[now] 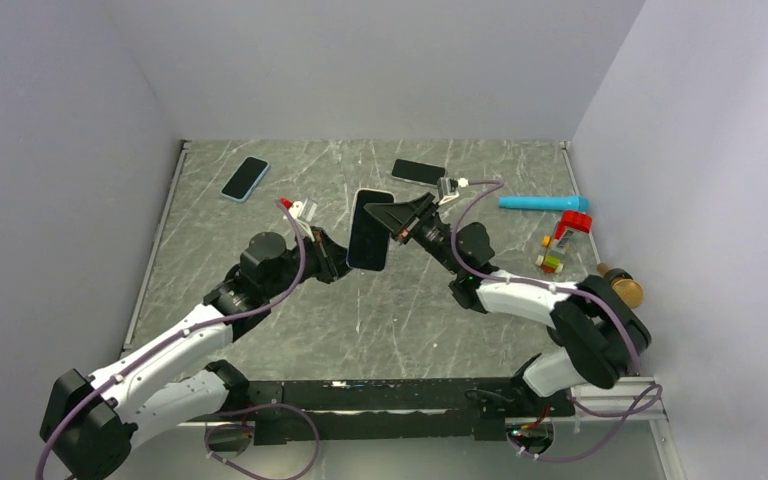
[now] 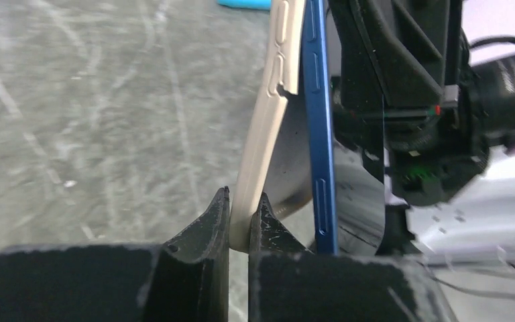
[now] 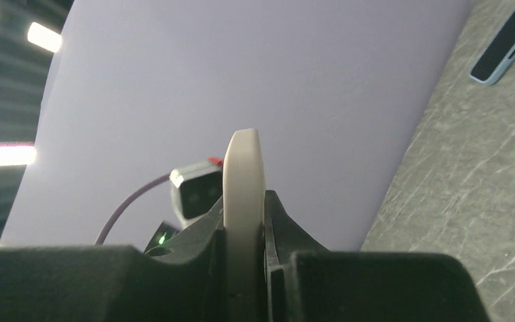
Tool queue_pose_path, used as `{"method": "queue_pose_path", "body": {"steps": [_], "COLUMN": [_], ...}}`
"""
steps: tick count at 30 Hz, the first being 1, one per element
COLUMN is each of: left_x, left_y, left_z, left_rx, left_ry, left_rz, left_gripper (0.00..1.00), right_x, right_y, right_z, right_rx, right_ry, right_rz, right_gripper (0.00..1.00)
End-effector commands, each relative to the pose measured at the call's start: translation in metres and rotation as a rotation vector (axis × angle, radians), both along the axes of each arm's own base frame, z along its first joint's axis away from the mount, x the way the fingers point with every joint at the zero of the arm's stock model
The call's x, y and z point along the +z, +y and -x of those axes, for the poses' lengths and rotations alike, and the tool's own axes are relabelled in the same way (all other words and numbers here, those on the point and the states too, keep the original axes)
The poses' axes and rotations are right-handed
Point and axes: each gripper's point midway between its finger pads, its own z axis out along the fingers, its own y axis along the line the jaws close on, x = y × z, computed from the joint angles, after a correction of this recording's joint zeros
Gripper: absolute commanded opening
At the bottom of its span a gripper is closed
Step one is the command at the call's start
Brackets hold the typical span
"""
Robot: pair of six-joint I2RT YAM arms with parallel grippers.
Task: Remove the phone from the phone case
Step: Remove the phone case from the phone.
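The phone [image 1: 370,230] is held upright above the table's middle between both arms. In the left wrist view its blue edge [image 2: 318,134] stands apart from the cream phone case [image 2: 268,134] at the near end, while further up the two still meet. My left gripper [image 2: 241,221] is shut on the peeled case rim alone. My right gripper [image 3: 243,221] comes in from the right and is shut on the cased side, where only the cream rim [image 3: 243,174] shows between its fingers. From above, the left gripper [image 1: 345,262] and the right gripper [image 1: 400,222] flank the phone.
A blue-cased phone [image 1: 245,179] lies at the back left and a black phone [image 1: 419,171] at the back centre. On the right are a cyan cylinder [image 1: 540,203], a red-capped item [image 1: 572,222], small blocks [image 1: 550,262] and a brown object [image 1: 622,285]. Walls enclose three sides.
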Motion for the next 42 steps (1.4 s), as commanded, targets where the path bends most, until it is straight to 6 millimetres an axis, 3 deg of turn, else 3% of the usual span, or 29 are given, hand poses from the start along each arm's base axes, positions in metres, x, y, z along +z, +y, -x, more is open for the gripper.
{"method": "queue_pose_path", "body": {"steps": [1,4,7,9,12,15,17,20,24,28,33,42], "left_x": [-0.051,-0.04,-0.024,-0.015,-0.015,-0.016,-0.011,0.0,0.032,0.065,0.094,0.087], "left_y": [0.117,0.108,0.081,0.056,0.039,0.041,0.046,0.053,0.046,0.032,0.021,0.008], "left_z": [-0.08,-0.078,-0.065,-0.044,-0.011,0.019,0.037,0.062,0.092,0.116,0.134,0.128], "left_rx": [0.739,0.677,0.496,0.305,0.098,0.011,-0.016,-0.046,-0.155,-0.304,-0.441,-0.435], "left_ry": [-0.032,-0.067,-0.1,-0.091,-0.049,-0.039,-0.06,-0.095,-0.139,-0.134,-0.088,-0.044], "left_rz": [-0.328,-0.301,-0.267,-0.23,-0.224,-0.201,-0.153,-0.071,0.097,0.25,0.468,0.523], "left_gripper": [0.0,0.0,0.01,0.2,0.47,0.53,0.53,0.62,0.7,0.72,0.66,0.67], "right_x": [0.122,0.117,0.097,0.077,0.051,0.035,0.032,0.031,0.026,0.025,0.024,0.022], "right_y": [-0.007,0.0,0.004,0.005,-0.003,-0.017,-0.027,-0.039,-0.046,-0.047,-0.046,-0.046], "right_z": [0.121,0.114,0.105,0.093,0.074,0.06,0.053,0.046,0.039,0.036,0.036,0.037], "right_rx": [0.464,0.456,0.414,0.351,0.265,0.189,0.153,0.12,0.084,0.067,0.074,0.085], "right_ry": [-0.154,-0.14,-0.127,-0.119,-0.102,-0.091,-0.091,-0.101,-0.098,-0.101,-0.098,-0.092], "right_rz": [-0.452,-0.422,-0.343,-0.255,-0.144,-0.081,-0.061,-0.047,-0.007,0.007,-0.003,-0.027], "right_gripper": [0.0,0.0,0.0,0.0,0.0,0.0,0.0,0.0,0.0,0.0,0.0,0.0]}}
